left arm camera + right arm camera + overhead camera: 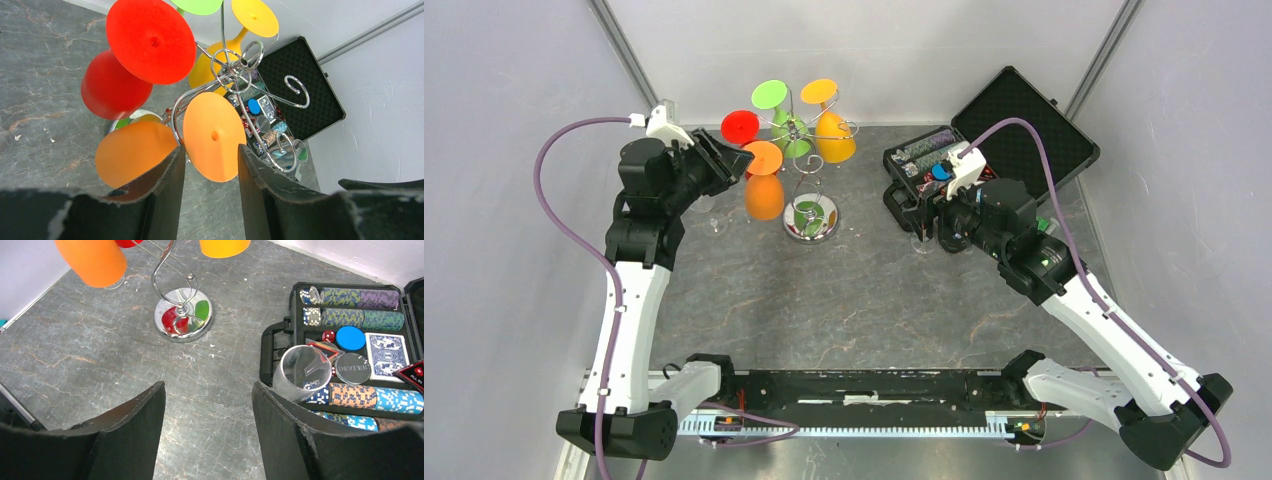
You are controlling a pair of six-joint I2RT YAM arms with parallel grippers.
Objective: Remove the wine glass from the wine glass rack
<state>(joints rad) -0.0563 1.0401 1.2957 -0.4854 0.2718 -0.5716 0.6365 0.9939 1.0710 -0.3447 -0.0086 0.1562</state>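
Bench (854, 300) of grey stone carries the wine glass rack (812, 226) at its far middle, upright on its round base, with an open poker case (1024, 135) off to the right. Four coloured glasses hang from the rack's scrolls, foot up and bowl down: red (112, 90), green (796, 147), yellow (835, 137) and, on the near-left scroll, the orange wine glass (764, 196), which I judge to be the one to remove. Its long axis runs close to vertical, with the stem caught in the wire, the foot disc above the scroll and the bowl below. My left pincer (211, 152) is much the nearer. It faces the rack from the left at scroll height, and in the left wrist view the orange foot (212, 135) sits in the gap between my two fingers (165, 185), touching neither so far as I can see. That pincer stands part open and grips nothing. My right pincer (207, 387) is well apart from the rack, over the bench beside the case. It too is part open and empty, with a clear glass (300, 372) just beside one finger. Finding: the glass lies straight ahead of the left pincer. In my judgement the coming move calls for closing near the foot and drawing the glass out along the scroll, not lifting it straight up.
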